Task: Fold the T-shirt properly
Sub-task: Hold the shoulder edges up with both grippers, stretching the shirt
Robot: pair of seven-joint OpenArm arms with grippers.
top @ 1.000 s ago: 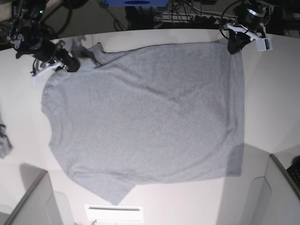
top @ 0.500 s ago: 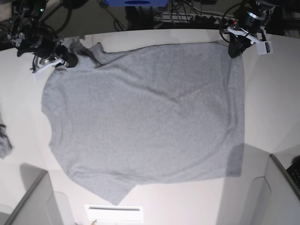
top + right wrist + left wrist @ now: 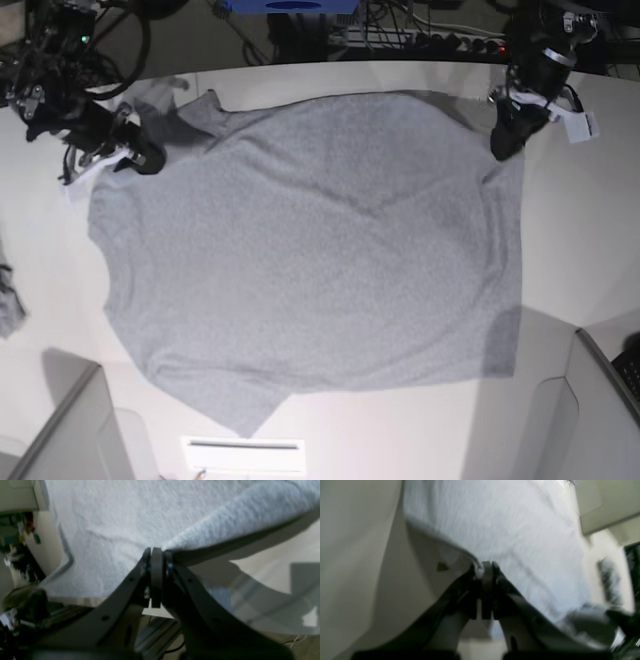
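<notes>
- While the left wrist view is blurred, it shows the left end effector (image 3: 483, 570) clenched, a thin lip of the T-shirt (image 3: 495, 527) pinched between its jaws. Cloth rises off the pale surface (image 3: 352, 555) to the pinch point, and shadow shows beneath the raised hem, so the edge is held up rather than pressed down.
- Right wrist view: the right end effector (image 3: 156, 553) is likewise clamped on the T-shirt (image 3: 120, 525). A rolled ridge of fabric runs away from the jaws, with the surface (image 3: 275, 555) visible under it. Judged: lifting the edge clear lets it carry over for a fold.
- Base view: the T-shirt (image 3: 310, 260) lies spread, plain side up, across the middle of the surface (image 3: 590, 230). The left end effector (image 3: 503, 145) sits at the shirt's far corner by the hem, and the right end effector (image 3: 135, 155) at the far sleeve side. Judged: paired grips along one long edge keep it taut for folding toward the near edge.
- A small grey cloth scrap (image 3: 8, 300) lies well apart from the shirt, beyond its collar end.
</notes>
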